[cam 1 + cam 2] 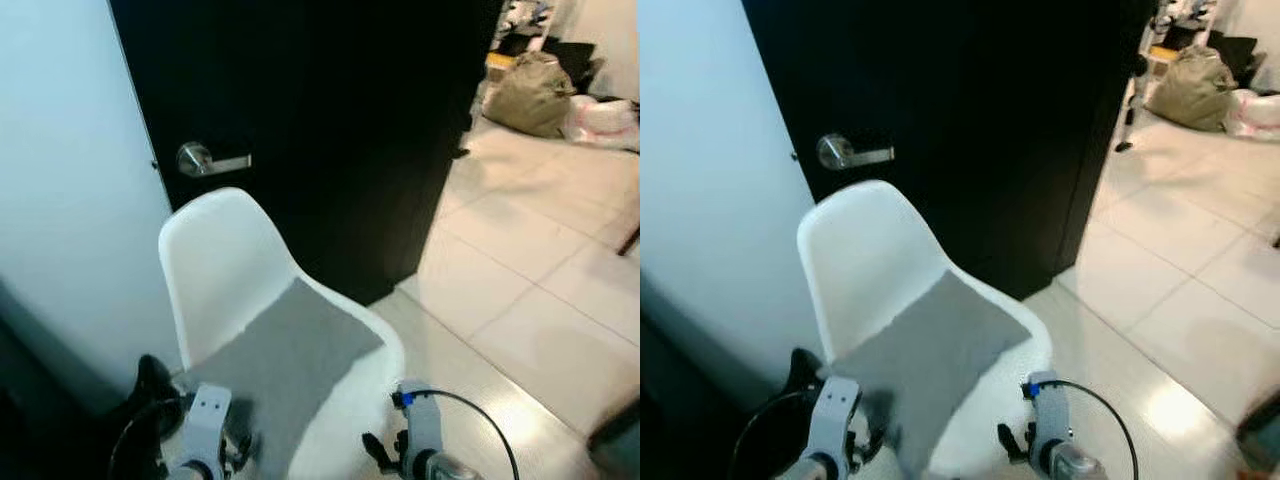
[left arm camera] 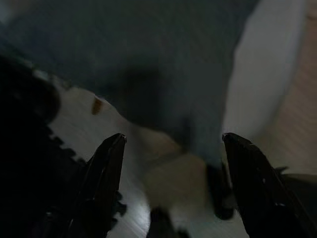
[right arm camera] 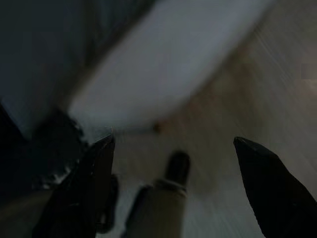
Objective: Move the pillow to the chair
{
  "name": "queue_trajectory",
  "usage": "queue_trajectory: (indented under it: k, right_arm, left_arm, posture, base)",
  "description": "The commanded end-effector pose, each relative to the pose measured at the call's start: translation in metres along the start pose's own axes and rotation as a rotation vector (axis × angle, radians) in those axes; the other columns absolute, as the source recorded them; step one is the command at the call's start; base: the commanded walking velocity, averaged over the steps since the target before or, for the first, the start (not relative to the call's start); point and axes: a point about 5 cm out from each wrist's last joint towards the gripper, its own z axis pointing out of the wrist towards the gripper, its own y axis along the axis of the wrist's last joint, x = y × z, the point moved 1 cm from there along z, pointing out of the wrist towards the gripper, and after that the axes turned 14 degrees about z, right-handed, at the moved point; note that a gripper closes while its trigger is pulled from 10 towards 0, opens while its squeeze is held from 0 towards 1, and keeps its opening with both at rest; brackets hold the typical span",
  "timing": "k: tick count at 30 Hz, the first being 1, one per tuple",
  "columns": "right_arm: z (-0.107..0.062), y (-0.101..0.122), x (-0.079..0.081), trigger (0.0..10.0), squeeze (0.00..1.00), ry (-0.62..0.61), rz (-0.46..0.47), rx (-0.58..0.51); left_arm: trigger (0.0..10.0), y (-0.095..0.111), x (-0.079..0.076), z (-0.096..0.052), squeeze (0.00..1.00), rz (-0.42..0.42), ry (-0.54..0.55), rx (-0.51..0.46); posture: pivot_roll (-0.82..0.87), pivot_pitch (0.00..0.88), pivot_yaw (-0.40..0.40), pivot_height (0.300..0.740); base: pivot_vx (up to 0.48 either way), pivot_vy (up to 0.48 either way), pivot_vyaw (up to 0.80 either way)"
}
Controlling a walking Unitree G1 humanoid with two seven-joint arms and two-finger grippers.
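Note:
A grey square pillow (image 1: pixel 285 365) lies on the seat of a white shell chair (image 1: pixel 220 250) straight ahead and below me, one corner leaning against the backrest. My left arm (image 1: pixel 205 420) and right arm (image 1: pixel 420 430) reach down on either side of the seat's front. In the left wrist view the left gripper (image 2: pixel 173 136) is open with nothing between its fingers, and the pillow (image 2: pixel 163 59) and chair edge (image 2: pixel 267 74) lie beyond. The right gripper (image 3: pixel 174 140) is open too, below the chair's white rim (image 3: pixel 168 64).
A black door (image 1: pixel 330 120) with a silver lever handle (image 1: pixel 205 160) stands right behind the chair, with a pale wall (image 1: pixel 60 200) to its left. Light tiled floor (image 1: pixel 530 290) runs off to the right toward an olive bag (image 1: pixel 530 95). A dark object (image 1: pixel 145 385) sits by the chair's left.

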Motion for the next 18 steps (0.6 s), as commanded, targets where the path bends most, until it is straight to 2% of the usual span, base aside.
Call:
queue_trajectory:
  k: [1,3,10,18]
  right_arm:
    - [0.0006,-0.0070,0.0033,10.0,0.00,0.003,-0.002,0.020]
    - [0.0005,-0.0072,0.0028,10.0,0.00,-0.002,-0.005,0.021]
    - [-0.0001,-0.0076,0.0011,10.0,0.00,-0.010,-0.010,0.021]
    - [-0.0006,-0.0108,-0.0008,10.0,0.00,-0.029,-0.027,0.043]
  left_arm:
    - [10.0,-0.0083,-0.0018,-0.0033,0.00,0.011,-0.006,0.027]
    - [10.0,-0.0085,-0.0017,-0.0035,0.00,0.011,-0.005,0.029]
    - [10.0,-0.0106,0.0020,-0.0032,0.00,-0.001,0.010,0.033]
    - [10.0,-0.0095,-0.0010,-0.0003,0.00,0.008,-0.007,0.026]
  posture:
    - [0.05,0.037,-0.042,0.740]
    - [0.05,0.039,-0.041,0.740]
    - [0.05,0.041,-0.040,0.740]
    - [0.05,0.040,-0.039,0.740]
  base:
    - [-0.341,0.000,0.00]
    - [-0.294,0.000,0.00]
    - [0.000,0.000,0.00]
    - [0.000,0.000,-0.75]
